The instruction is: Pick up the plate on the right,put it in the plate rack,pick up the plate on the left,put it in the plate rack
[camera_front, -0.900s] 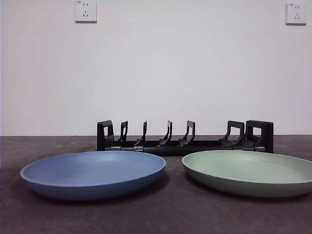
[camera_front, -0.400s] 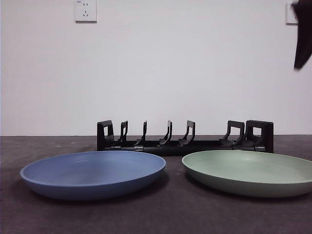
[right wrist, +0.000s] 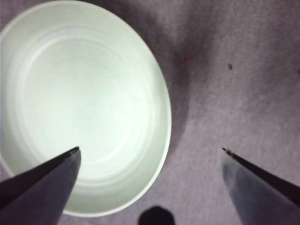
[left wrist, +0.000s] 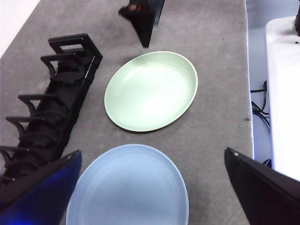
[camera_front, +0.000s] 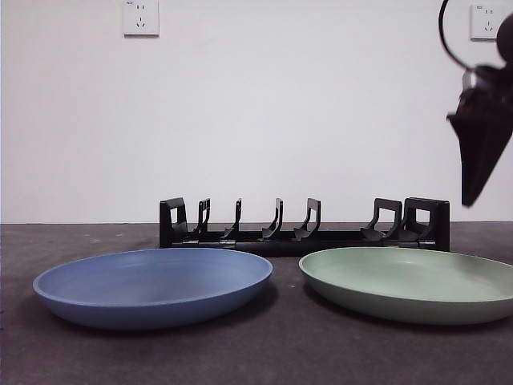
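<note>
Plates lie flat on the grey table [camera_front: 264, 353]: the green plate [camera_front: 410, 282] sits below the right gripper [right wrist: 150, 150], whose jaws stand wide apart, one over the plate's rim and one over bare table. The front view cuts off the plate's right edge. The blue plate [left wrist: 127, 187] lies under the left gripper [left wrist: 152, 157], jaws spread, partly cropped. The plate rack [camera_front: 304, 225] stands behind both plates, holding nothing. No writing is legible.

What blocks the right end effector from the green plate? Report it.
Nothing visible. The right end effector hangs open above the green plate, only air between them. The blue plate and plate rack sit aside.
</note>
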Controlling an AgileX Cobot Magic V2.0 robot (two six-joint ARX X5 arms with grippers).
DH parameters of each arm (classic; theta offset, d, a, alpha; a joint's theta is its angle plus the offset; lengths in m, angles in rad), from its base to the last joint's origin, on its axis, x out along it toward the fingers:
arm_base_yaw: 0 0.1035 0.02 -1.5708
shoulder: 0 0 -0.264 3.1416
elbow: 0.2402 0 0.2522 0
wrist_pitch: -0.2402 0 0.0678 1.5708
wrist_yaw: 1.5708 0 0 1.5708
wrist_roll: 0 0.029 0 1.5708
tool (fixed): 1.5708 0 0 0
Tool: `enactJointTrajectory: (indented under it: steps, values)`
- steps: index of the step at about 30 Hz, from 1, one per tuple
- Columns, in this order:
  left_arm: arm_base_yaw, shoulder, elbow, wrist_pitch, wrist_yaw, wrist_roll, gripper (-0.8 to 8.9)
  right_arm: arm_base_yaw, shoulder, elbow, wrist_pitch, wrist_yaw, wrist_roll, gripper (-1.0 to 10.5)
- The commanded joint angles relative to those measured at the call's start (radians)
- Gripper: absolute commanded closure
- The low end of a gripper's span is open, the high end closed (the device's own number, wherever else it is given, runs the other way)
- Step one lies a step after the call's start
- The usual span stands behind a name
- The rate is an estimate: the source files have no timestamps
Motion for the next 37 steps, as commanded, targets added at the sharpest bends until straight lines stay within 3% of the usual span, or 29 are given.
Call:
enactJointTrajectory:
  steps: [1,11,15,19,28,37]
  values:
    - [-0.008,0.01,0.014,0.011,0.002,0.017,1.85,0.003,0.04,0.001,0.013,0.012,0.003,4.5]
    - [-0.008,0.037,0.043,0.018,0.002,0.017,1.85,0.025,0.133,0.0,0.066,0.045,0.013,4.7]
    - [-0.008,0.04,0.043,0.018,0.002,0.017,1.85,0.046,0.157,0.0,0.082,0.049,0.025,6.4]
    - [-0.008,0.04,0.043,0.018,0.002,0.017,1.85,0.064,0.168,0.0,0.097,0.048,0.036,6.7]
    - [-0.008,0.04,0.043,0.017,0.002,0.016,1.85,0.074,0.169,0.0,0.111,0.073,0.052,9.6]
    - [-0.018,0.04,0.043,0.01,0.002,0.018,1.85,0.072,0.167,0.003,0.123,0.086,0.052,9.6]
